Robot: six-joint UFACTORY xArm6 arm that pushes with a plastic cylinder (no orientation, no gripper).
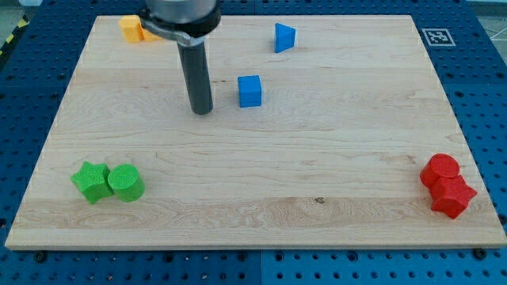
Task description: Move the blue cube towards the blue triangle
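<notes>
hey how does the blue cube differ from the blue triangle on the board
The blue cube is box-shaped; the blue triangle is a wedge. The cube sits nearer the board's middle, the triangle nearer the view's top edge. The cube lies just right of my tip; the triangle is farther away. Both are blue.

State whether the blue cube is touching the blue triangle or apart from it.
Apart: bare wood separates the blue cube from the blue triangle.

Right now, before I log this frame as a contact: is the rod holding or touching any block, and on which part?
Nothing is held. My tip stands on bare board to the view's left of the blue cube, with a gap between them.
</notes>
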